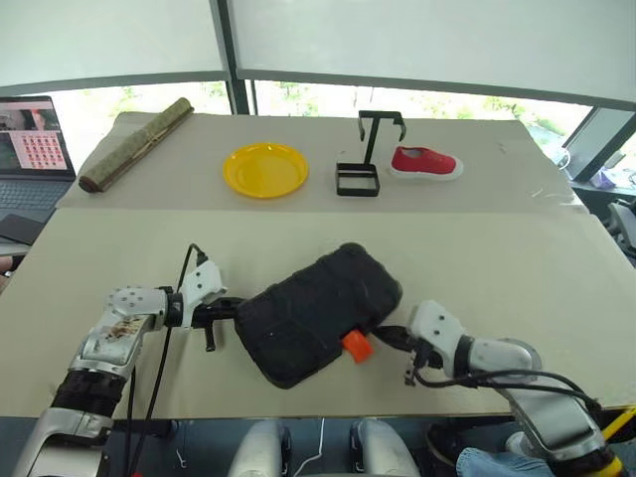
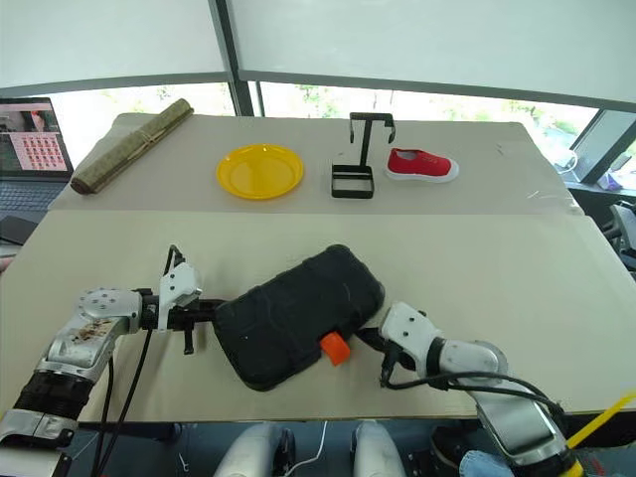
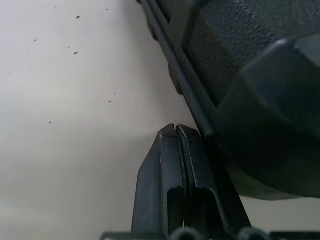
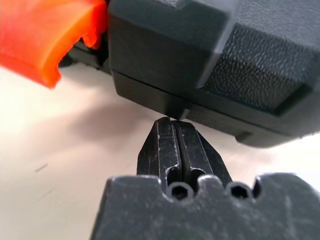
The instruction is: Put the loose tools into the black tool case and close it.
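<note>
The black tool case [image 1: 318, 313] lies with its lid down, skewed, near the table's front edge. Its orange latch [image 1: 356, 345] sticks out at the near side. My left gripper [image 1: 235, 310] is shut, with its tip against the case's left edge; the left wrist view has the two fingers [image 3: 167, 160] pressed together beside the case wall [image 3: 250, 75]. My right gripper [image 1: 388, 336] is shut too. It sits at the case's near right corner, just right of the latch [image 4: 45, 35], with its tip at the case's lower rim [image 4: 165, 102]. The loose tools are out of view.
At the back of the table are a yellow plate [image 1: 265, 170], a black wire stand [image 1: 366, 159], a red shoe [image 1: 425, 162] and a rolled-up mat [image 1: 135, 144]. A laptop [image 1: 30, 149] stands off the table's left side.
</note>
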Action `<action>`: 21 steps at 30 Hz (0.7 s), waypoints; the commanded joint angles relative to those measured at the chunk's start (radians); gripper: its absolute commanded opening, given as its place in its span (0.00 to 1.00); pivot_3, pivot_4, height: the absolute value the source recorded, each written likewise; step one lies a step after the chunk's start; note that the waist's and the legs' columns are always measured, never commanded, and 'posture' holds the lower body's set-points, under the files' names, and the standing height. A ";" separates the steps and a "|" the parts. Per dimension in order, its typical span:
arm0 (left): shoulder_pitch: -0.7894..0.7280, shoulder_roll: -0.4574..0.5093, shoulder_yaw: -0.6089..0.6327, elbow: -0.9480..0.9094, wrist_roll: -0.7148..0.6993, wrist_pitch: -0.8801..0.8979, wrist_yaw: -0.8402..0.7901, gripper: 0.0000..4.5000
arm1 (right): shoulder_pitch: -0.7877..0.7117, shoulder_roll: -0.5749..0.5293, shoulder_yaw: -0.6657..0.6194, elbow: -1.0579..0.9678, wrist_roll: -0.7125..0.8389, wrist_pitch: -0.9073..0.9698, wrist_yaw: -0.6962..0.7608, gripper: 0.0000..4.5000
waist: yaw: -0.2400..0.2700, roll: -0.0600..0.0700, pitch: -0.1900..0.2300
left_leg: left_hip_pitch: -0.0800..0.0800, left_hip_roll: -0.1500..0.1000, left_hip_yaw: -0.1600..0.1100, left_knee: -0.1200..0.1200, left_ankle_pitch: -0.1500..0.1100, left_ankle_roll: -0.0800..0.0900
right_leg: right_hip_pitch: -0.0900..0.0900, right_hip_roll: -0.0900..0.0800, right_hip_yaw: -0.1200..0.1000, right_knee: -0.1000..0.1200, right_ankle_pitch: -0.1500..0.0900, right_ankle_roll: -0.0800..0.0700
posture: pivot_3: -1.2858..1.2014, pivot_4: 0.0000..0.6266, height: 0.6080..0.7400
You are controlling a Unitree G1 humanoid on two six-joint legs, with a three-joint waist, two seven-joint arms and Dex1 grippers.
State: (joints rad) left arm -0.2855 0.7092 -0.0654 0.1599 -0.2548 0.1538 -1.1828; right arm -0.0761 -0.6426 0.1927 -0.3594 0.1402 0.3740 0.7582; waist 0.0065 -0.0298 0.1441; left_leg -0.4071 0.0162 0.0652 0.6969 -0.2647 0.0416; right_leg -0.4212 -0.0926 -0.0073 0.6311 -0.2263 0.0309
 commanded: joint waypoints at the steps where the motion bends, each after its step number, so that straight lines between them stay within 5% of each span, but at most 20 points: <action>1: -0.009 -0.021 0.045 -0.062 -0.050 0.037 0.036 0.02 | -0.055 0.007 -0.013 0.023 0.004 -0.048 0.020 0.00 | 0.000 0.000 0.000 | 0.000 0.000 0.000 0.000 0.000 0.000 | 0.000 0.000 0.000 0.000 0.000 0.000 | 0.52 0.24 1.00; 8: -0.127 -0.011 0.112 -0.033 -0.139 0.086 -0.011 0.02 | 0.021 -0.080 -0.115 -0.040 0.096 -0.031 0.119 0.00 | 0.011 -0.001 0.000 | -0.001 -0.001 -0.002 0.001 0.000 0.000 | 0.001 -0.001 -0.003 0.000 0.000 0.000 | 0.52 0.24 1.00; 14: -0.203 0.049 0.002 -0.106 -0.125 0.186 -0.131 0.02 | 0.121 -0.163 -0.236 -0.206 0.257 0.086 0.180 0.00 | 0.000 -0.001 0.000 | 0.000 -0.001 -0.001 0.001 0.000 0.000 | 0.002 0.000 -0.001 0.000 0.000 0.001 | 0.52 0.24 1.00; 21: -0.255 -0.070 -0.101 -0.119 -0.086 0.160 -0.109 0.02 | 0.064 -0.178 -0.242 -0.339 0.387 0.237 0.148 0.00 | 0.004 -0.001 0.000 | 0.000 -0.001 -0.001 0.001 0.000 0.000 | 0.002 0.000 -0.001 0.000 0.000 0.000 | 0.52 0.24 1.00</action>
State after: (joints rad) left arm -0.5209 0.6496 -0.1516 0.0551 -0.3573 0.3416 -1.2992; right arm 0.0120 -0.8249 -0.0456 -0.6434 0.4781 0.5719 0.9214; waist 0.0100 -0.0307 0.1446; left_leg -0.4069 0.0153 0.0639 0.6980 -0.2647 0.0417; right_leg -0.4194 -0.0924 -0.0077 0.6311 -0.2263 0.0312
